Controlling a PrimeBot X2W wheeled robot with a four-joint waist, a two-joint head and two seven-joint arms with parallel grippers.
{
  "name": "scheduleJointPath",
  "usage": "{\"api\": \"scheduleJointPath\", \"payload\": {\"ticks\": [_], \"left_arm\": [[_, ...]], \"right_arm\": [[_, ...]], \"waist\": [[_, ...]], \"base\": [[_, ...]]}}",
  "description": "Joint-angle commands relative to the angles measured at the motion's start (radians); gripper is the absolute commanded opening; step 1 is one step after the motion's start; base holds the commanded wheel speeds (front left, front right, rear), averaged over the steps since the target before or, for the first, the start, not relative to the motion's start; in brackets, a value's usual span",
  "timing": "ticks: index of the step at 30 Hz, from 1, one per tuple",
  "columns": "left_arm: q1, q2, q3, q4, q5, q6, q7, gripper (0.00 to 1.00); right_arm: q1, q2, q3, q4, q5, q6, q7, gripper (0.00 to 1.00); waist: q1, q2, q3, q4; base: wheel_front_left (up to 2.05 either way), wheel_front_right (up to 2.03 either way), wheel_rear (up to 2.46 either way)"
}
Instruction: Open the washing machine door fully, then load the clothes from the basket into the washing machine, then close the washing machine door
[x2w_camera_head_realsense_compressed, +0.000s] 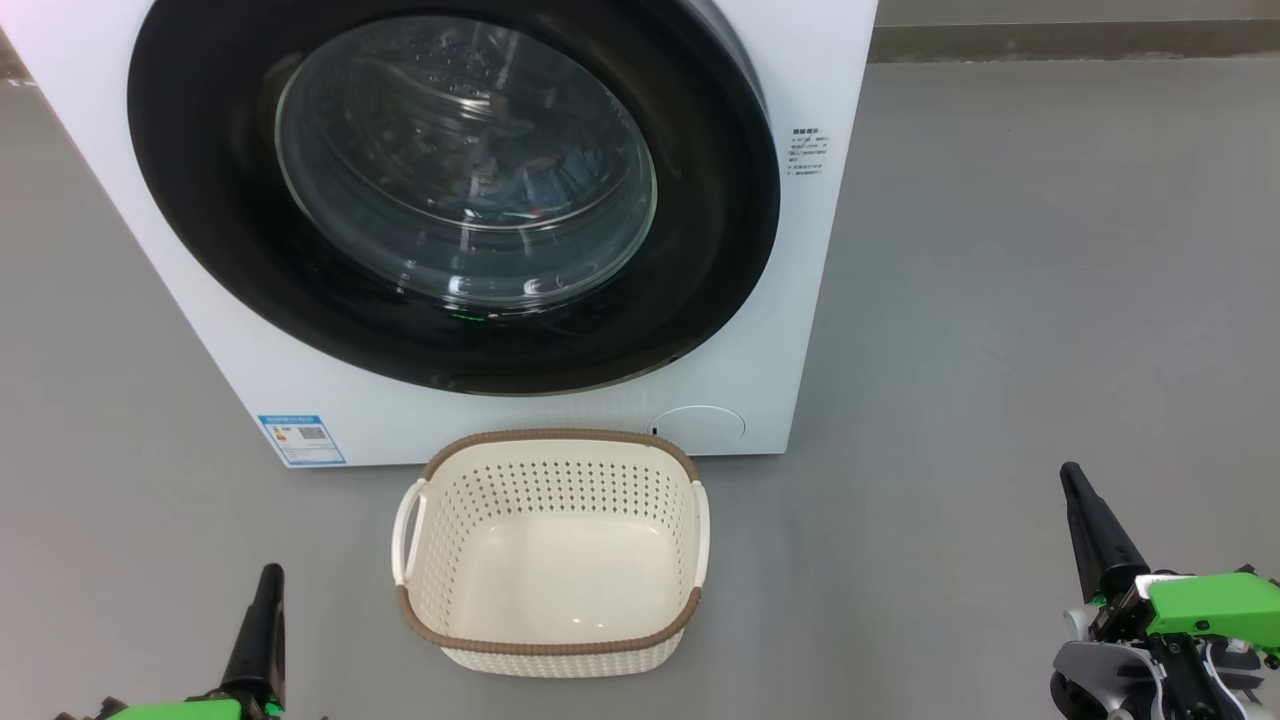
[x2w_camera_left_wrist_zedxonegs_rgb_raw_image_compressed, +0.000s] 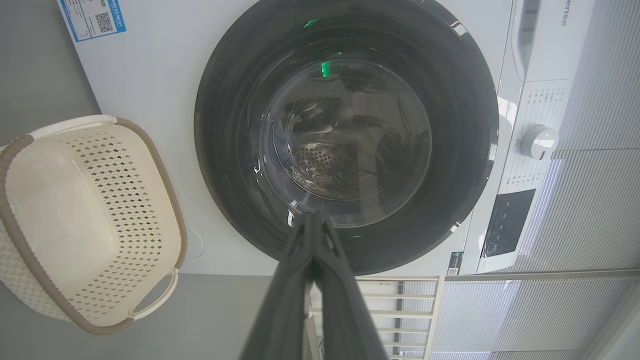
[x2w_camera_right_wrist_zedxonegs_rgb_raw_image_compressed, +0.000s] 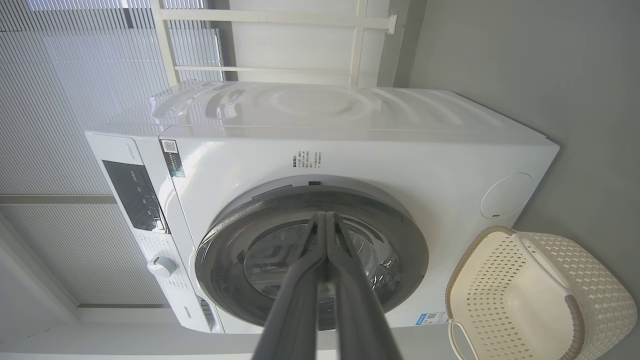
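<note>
On the washer's (x2w_camera_head_realsense_compressed: 830, 60) drawer front, in the left wrist view, letters (x2w_camera_left_wrist_zedxonegs_rgb_raw_image_compressed: 562, 17) ending in "sense" run into the frame edge, with the start cut off. A blue label (x2w_camera_head_realsense_compressed: 300, 438) low on the front carries a QR code, and its print is too small to read, as is the black text block (x2w_camera_head_realsense_compressed: 808, 150) beside the door (x2w_camera_head_realsense_compressed: 200, 200). The markings round the knob (x2w_camera_left_wrist_zedxonegs_rgb_raw_image_compressed: 537, 141) and on the dark panel (x2w_camera_left_wrist_zedxonegs_rgb_raw_image_compressed: 507, 222) are also illegible. The door stands slightly ajar. Behind its glass are dim bluish shapes with an orange fleck, perhaps the clothes (x2w_camera_head_realsense_compressed: 500, 195), but reflections warp them too much to be sure. The basket (x2w_camera_head_realsense_compressed: 555, 440) stands on the grey floor (x2w_camera_head_realsense_compressed: 1000, 300) just before the washer, below the door, and its bare cream bottom shows. The left gripper (x2w_camera_left_wrist_zedxonegs_rgb_raw_image_compressed: 313, 216) and right gripper (x2w_camera_right_wrist_zedxonegs_rgb_raw_image_compressed: 325, 215) each have their fingers pressed together on nothing, hanging apart from the basket on either side, their arms cut off by the frame.
</note>
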Motion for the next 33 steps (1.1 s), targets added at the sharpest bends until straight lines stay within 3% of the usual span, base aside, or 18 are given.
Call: {"api": "scheduleJointPath", "payload": {"ticks": [1,33], "left_arm": [[-0.042,0.009,0.032,-0.030,-0.007,-0.007,0.007,0.00],[-0.042,0.009,0.032,-0.030,-0.007,-0.007,0.007,0.00]], "right_arm": [[-0.014,-0.008,0.019,-0.030,0.006,0.000,0.004,0.00],[-0.014,-0.008,0.019,-0.030,0.006,0.000,0.004,0.00]], "waist": [[0.0000,-0.0001,0.000,0.000],[0.0000,-0.0001,0.000,0.000]], "base": [[0.00,0.00,0.00],[0.00,0.00,0.00]]}}
